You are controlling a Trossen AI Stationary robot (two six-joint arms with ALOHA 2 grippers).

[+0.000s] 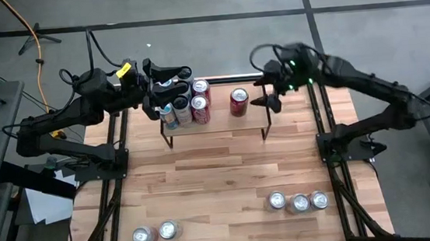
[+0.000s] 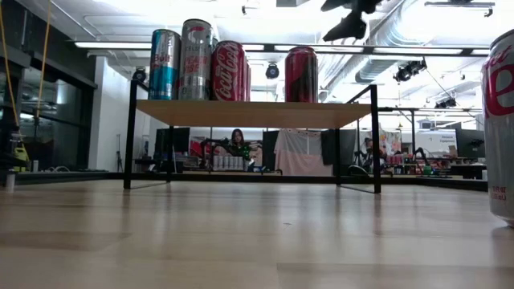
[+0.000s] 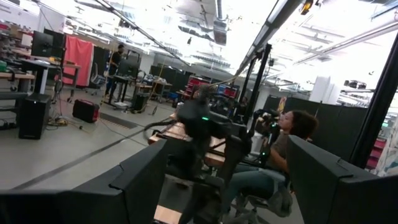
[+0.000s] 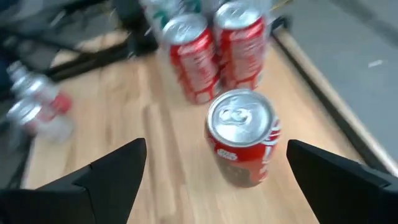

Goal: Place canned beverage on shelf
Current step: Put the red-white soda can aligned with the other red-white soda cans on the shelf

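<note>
Hovering w/ jaws apart, right pincer (image 1: 270,98) sits just beside red can (image 1: 238,101) on shelf (image 1: 219,128); left pincer (image 1: 166,76) apart, above can cluster (image 1: 186,106).

You see the shelf (image 2: 253,113) on black legs, four cans in the front row on its top: a blue can (image 2: 164,64) at the nine o'clock end, a silver can (image 2: 196,59), a red Coca-Cola can (image 2: 229,71), then a dark red can (image 2: 301,74) apart. Another can's edge (image 2: 499,120) at three o'clock. A gripper (image 2: 347,18) hangs at one o'clock.
</note>
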